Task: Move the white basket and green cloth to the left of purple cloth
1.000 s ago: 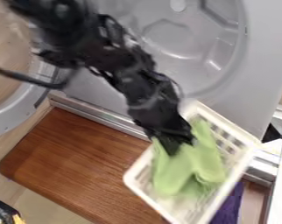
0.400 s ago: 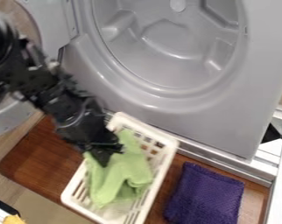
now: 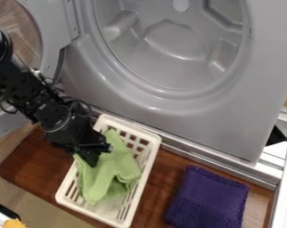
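1. The white basket (image 3: 129,221) is seen on the wooden board (image 3: 21,160), slanted across it from near the back edge towards the front edge, nearer the left end than the right.
2. The green cloth (image 3: 114,171) is held loosely crumpled inside the basket, with its upper left part bunched by the left rim.
3. The purple cloth (image 3: 208,200) is laid flatter towards the board's right end; a strip of bare wood is left between it and the basket.
4. The black gripper (image 3: 91,160) is placed over the basket's left rim, against the green cloth. The jaws are clenched on the cloth, not yet released.
5. The required placement appears to be met, so a clean release and a straight lift seem to be called for.
6. The basket is judged light and fairly stiff, best gripped by a long rim; the cloth, soft and limp, is best pinched at a raised fold. Snagged cloth could be dragged out.
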### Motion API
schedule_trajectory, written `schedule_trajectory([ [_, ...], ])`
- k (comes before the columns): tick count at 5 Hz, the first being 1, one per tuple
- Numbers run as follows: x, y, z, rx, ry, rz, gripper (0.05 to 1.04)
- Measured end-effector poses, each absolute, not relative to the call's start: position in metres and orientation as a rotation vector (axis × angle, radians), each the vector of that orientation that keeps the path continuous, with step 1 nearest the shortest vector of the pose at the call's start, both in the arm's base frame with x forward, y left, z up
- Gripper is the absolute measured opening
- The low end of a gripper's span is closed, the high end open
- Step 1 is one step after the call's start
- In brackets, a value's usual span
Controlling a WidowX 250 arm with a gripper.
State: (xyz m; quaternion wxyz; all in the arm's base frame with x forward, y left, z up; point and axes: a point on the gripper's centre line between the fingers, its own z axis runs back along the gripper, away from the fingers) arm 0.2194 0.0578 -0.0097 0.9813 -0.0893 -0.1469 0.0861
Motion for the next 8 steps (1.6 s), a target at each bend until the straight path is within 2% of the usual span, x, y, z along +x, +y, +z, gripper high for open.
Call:
schedule_trajectory([
  [1, 0.220, 0.063, -0.019, -0.189, -0.279, 0.194, 0.116],
  [2, 0.222, 0.068, -0.028, -0.181, -0.255, 0.203, 0.158],
  [3, 0.222, 0.071, -0.028, -0.167, -0.242, 0.241, 0.381],
  [5, 0.228, 0.070, -0.021, -0.165, -0.227, 0.203, 0.966],
  [6, 0.229, 0.070, -0.011, -0.159, -0.235, 0.181, 1.004],
  [7, 0.228, 0.066, 0.007, -0.130, -0.235, 0.159, 1.001],
  [8, 0.229, 0.062, 0.033, -0.099, -0.276, 0.120, 1.001],
])
